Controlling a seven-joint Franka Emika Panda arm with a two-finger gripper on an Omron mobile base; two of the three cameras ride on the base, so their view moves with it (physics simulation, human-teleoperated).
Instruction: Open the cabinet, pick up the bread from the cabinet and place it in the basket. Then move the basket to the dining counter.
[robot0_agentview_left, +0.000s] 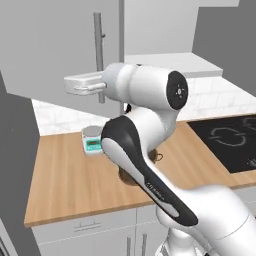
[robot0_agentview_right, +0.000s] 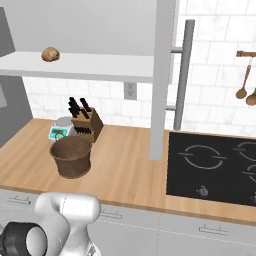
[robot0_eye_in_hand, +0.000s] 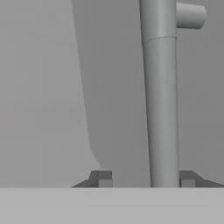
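Observation:
The cabinet door (robot0_agentview_right: 162, 75) stands swung open, edge-on in the right base view. Its long grey bar handle (robot0_eye_in_hand: 161, 109) runs up beyond my gripper's (robot0_eye_in_hand: 144, 179) fingertips, lined up between them in the hand view, nearer the right one. The gripper is open and clear of the bar. In the left base view the hand (robot0_agentview_left: 85, 85) is in front of the handle (robot0_agentview_left: 98, 50), clear of it, on the door (robot0_agentview_left: 50, 45). The bread (robot0_agentview_right: 50, 54), a small brown roll, lies on the cabinet shelf (robot0_agentview_right: 100, 66). The brown woven basket (robot0_agentview_right: 71, 156) stands on the wooden worktop below. The dining counter is out of view.
A knife block (robot0_agentview_right: 86, 123) and a small kitchen scale (robot0_agentview_right: 61, 129) stand behind the basket. A black hob (robot0_agentview_right: 215, 165) lies to the right on the worktop (robot0_agentview_right: 125, 170). Wooden utensils (robot0_agentview_right: 245, 85) hang on the tiled wall. My arm (robot0_agentview_left: 145, 150) covers most of the basket in the left base view.

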